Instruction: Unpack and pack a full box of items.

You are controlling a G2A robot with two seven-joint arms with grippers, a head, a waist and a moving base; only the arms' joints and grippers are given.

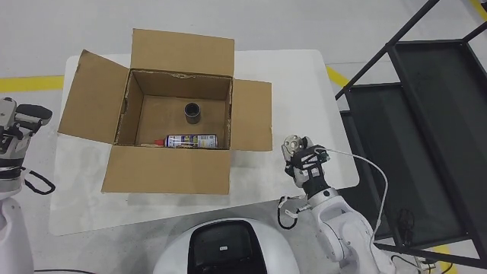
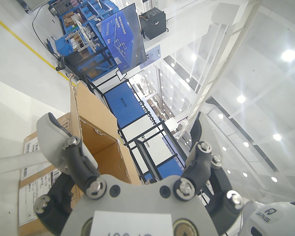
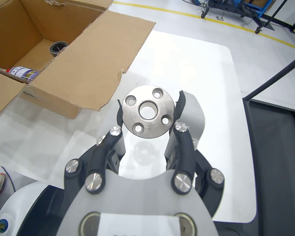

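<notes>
The round metal disc (image 3: 148, 111) hangs in the air just over the white bench (image 3: 191, 69). It is beside the open box (image 3: 95, 57), not in it. The right gripper (image 3: 149, 108) has its fingers (image 3: 188, 114) pinching the disc by its rim, one on each side.

The disc looks heavy, hard and smooth, so I think it could slip. The rim seems the best place to hold it. It will not bend, but it could bang the bench if it fell.

Inside the box, a can (image 1: 192, 141) lies on its side along the wall nearest the robot. A short dark tube (image 1: 192, 112) stands near the middle, apart from the can.

The left gripper (image 2: 124, 124) sits out past the left side of the bench. Its fingers are spread wide, with nothing in them.

The right wrist view shows the disc's big middle hole and four small holes. The top view shows the whole box with its four flaps laid open. The left wrist view shows the labels on the outside of the box.
</notes>
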